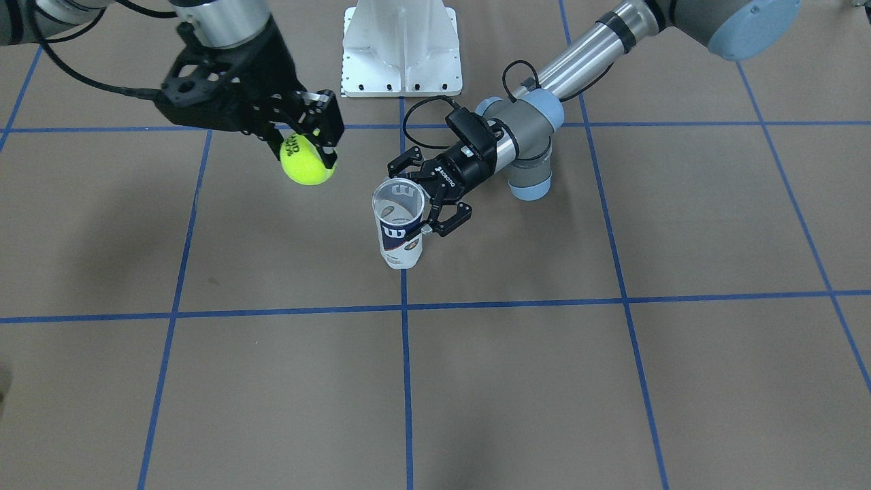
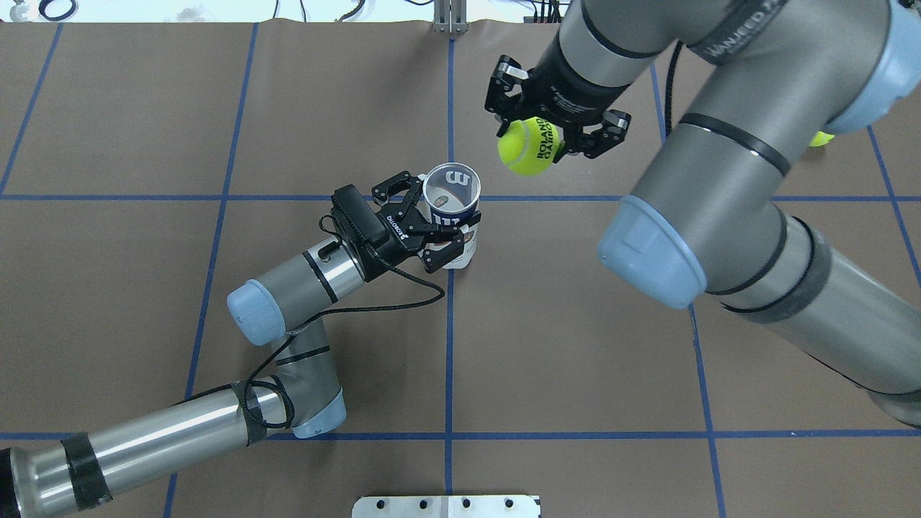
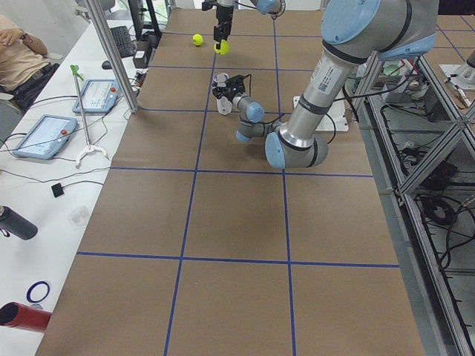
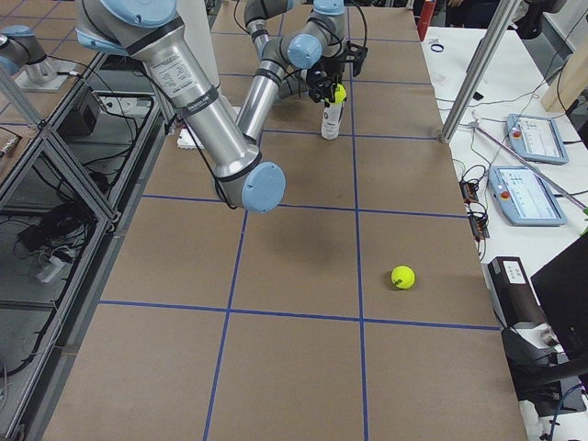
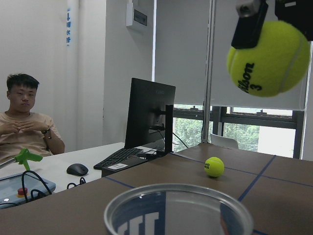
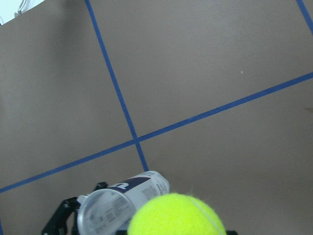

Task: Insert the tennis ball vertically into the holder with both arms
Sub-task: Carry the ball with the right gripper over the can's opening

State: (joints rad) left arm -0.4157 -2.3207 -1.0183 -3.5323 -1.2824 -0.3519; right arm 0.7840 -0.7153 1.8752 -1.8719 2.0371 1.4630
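The holder (image 1: 400, 228) is a clear plastic cylinder with a thin silvery rim around its open mouth. A glossy navy and white label carrying a white "W" wraps its lower half. It stands upright on the table (image 1: 612, 381), a flat brown papery surface crossed by blue tape lines (image 1: 405, 381).

The left gripper (image 2: 439, 226), made of black jointed links, reaches in sideways. Its fingers are closed around the holder's wall just under the rim, one on each side.

The tennis ball (image 1: 307, 163) is a round, fuzzy yellow-green sphere with a pale curved seam and black printed lettering. It looks about as wide as the holder's mouth. It hangs in the air above rim level and off to the holder's side, towards the robot's right, not over the mouth. The right gripper (image 2: 536, 140) points down and pinches the ball between its two black fingers, whose pads press on the ball's upper half.

A second ball (image 4: 402, 276) of the same fuzzy yellow-green lies on the table well apart from the holder, farther to the robot's right. A white metal pedestal (image 1: 401, 47) with a bolted flange stands behind the holder, on the robot's side.
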